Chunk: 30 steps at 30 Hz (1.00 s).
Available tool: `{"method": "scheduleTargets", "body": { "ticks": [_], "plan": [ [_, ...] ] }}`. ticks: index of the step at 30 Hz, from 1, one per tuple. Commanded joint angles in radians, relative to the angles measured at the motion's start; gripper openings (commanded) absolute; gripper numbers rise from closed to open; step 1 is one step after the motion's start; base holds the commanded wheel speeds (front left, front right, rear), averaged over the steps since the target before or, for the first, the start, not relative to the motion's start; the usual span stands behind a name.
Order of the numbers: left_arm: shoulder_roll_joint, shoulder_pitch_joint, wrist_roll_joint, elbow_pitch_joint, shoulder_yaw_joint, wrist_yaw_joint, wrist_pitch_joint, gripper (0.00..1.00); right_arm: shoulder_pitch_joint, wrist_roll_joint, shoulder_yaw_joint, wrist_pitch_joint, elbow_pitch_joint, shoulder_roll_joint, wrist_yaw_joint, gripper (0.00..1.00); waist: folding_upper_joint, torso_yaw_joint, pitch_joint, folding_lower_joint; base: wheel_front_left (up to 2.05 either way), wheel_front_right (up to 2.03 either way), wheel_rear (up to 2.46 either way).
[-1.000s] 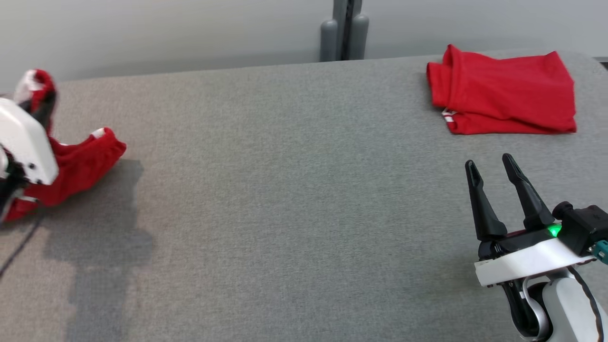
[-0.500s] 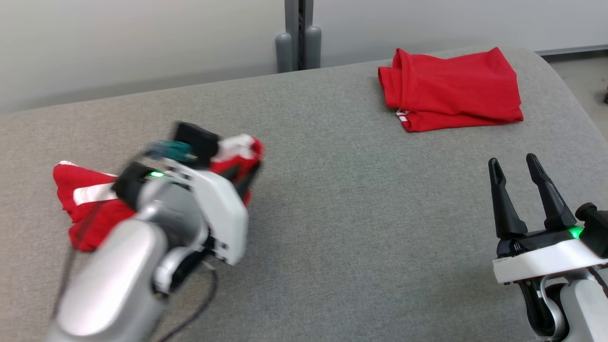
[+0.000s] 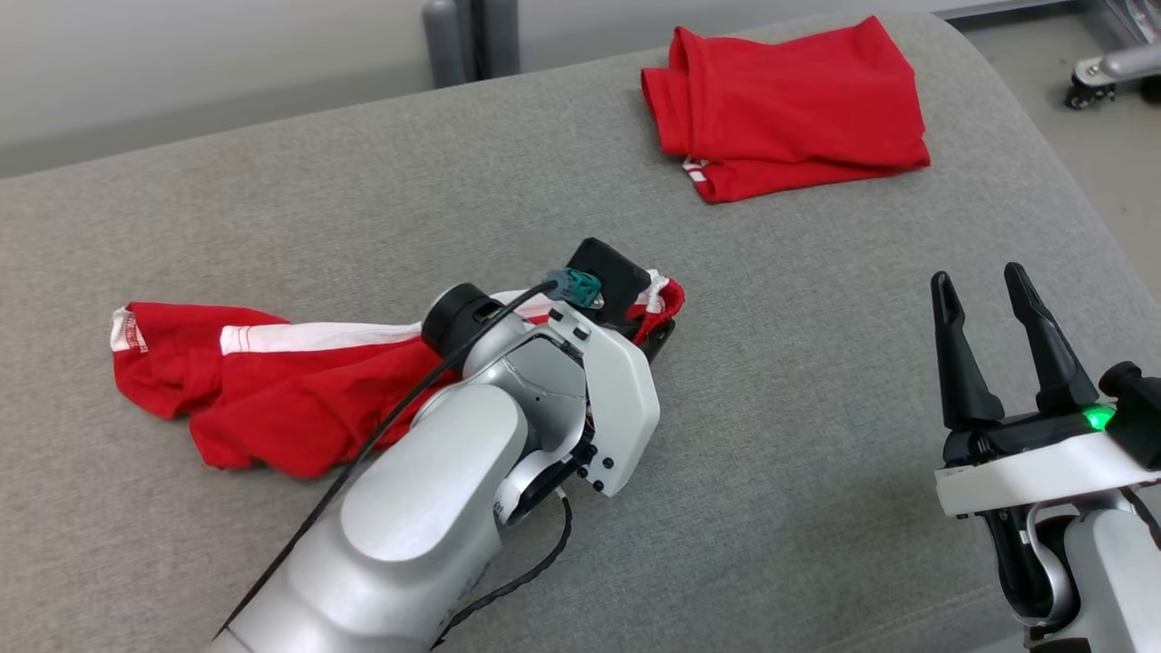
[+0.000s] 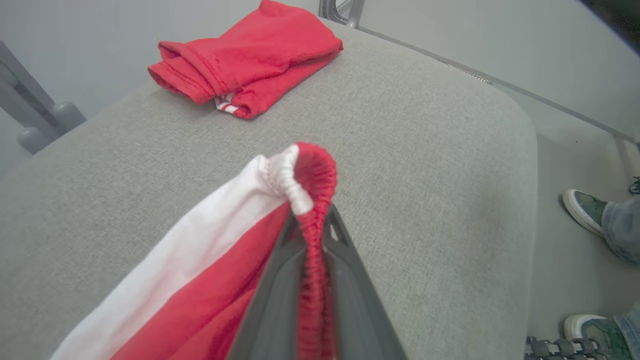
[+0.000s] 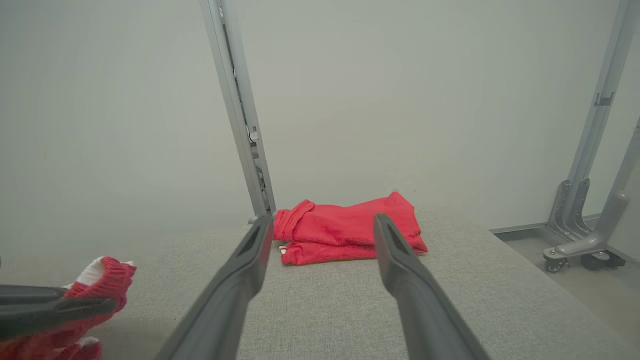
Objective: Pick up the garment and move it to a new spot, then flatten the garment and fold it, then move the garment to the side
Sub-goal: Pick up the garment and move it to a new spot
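Left gripper (image 4: 315,220) pinching the elastic waistband of the red shorts (image 3: 272,399), cloth draped leftward | right gripper (image 3: 977,277) fingers spread | grey fabric tabletop (image 3: 798,381); folded red garment (image 3: 780,100) at far corner.

I see a big grey cloth-covered table (image 3: 272,199) with a round corner. Behind it is a plain pale wall (image 5: 125,100) and a metal post (image 5: 240,110). A stand on wheels (image 5: 580,246) sits on the grey floor (image 5: 600,290).

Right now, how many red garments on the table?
2: a folded red fabric garment at the far right; a crumpled red-and-white garment centre-left, one end pinched in the left tool.
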Motion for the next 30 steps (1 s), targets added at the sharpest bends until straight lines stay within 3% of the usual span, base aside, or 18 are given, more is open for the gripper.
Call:
{"method": "scheduleTargets", "body": {
  "ticks": [1, 4, 5, 6, 7, 8, 14, 22, 30],
  "plan": [
    [-0.003, -0.025, -0.014, 0.024, -0.014, -0.005, -0.021, 0.00, -0.008, -0.003, -0.002, -0.004, 0.002, 0.000, 0.000, 1.00, 0.0000, -0.020, 0.014, 0.0000, 0.00, 0.00, 0.00],
    [-0.009, -0.036, -0.056, 0.069, -0.075, -0.012, -0.053, 0.00, -0.019, -0.005, 0.007, -0.004, 0.010, 0.007, 0.000, 1.00, 0.0000, -0.034, 0.016, 0.0000, 0.00, 0.00, 0.00],
    [-0.010, -0.043, -0.075, 0.071, -0.100, -0.009, -0.063, 0.12, -0.022, -0.005, 0.008, -0.004, 0.013, 0.009, 0.000, 1.00, 0.0000, -0.037, 0.016, 0.0000, 0.00, 0.00, 0.00],
    [-0.009, -0.053, -0.092, 0.074, -0.120, 0.001, -0.075, 0.28, -0.023, -0.006, 0.009, -0.004, 0.015, 0.010, 0.000, 1.00, 0.0000, -0.039, 0.016, 0.0000, 0.00, 0.00, 0.00],
    [-0.007, -0.062, -0.110, 0.079, -0.141, 0.008, -0.084, 0.93, -0.023, -0.006, 0.009, -0.004, 0.017, 0.011, 0.000, 1.00, 0.0000, -0.040, 0.016, 0.0000, 0.00, 0.00, 0.00],
    [-0.007, -0.065, -0.126, 0.084, -0.160, 0.013, -0.093, 1.00, -0.023, -0.007, 0.008, -0.004, 0.019, 0.011, 0.000, 1.00, 0.0000, -0.039, 0.015, 0.0000, 0.00, 0.00, 0.00],
    [-0.009, -0.110, -0.193, 0.117, -0.228, 0.039, -0.146, 1.00, -0.009, -0.012, -0.006, -0.004, 0.025, 0.002, 0.000, 1.00, 0.0000, -0.004, -0.001, 0.0000, 0.00, 0.00, 0.00],
    [-0.007, -0.148, -0.218, 0.136, -0.219, 0.068, -0.231, 1.00, 0.003, -0.017, -0.011, -0.004, 0.020, -0.020, 0.000, 1.00, 0.0000, 0.063, -0.033, 0.0000, 0.00, 0.00, 0.00],
    [0.099, -0.111, -0.216, 0.086, -0.150, 0.115, -0.324, 1.00, 0.025, -0.018, -0.013, -0.004, 0.012, -0.037, 0.000, 1.00, 0.0000, 0.137, -0.068, 0.0000, 0.00, 0.00, 0.00]
  ]
}}
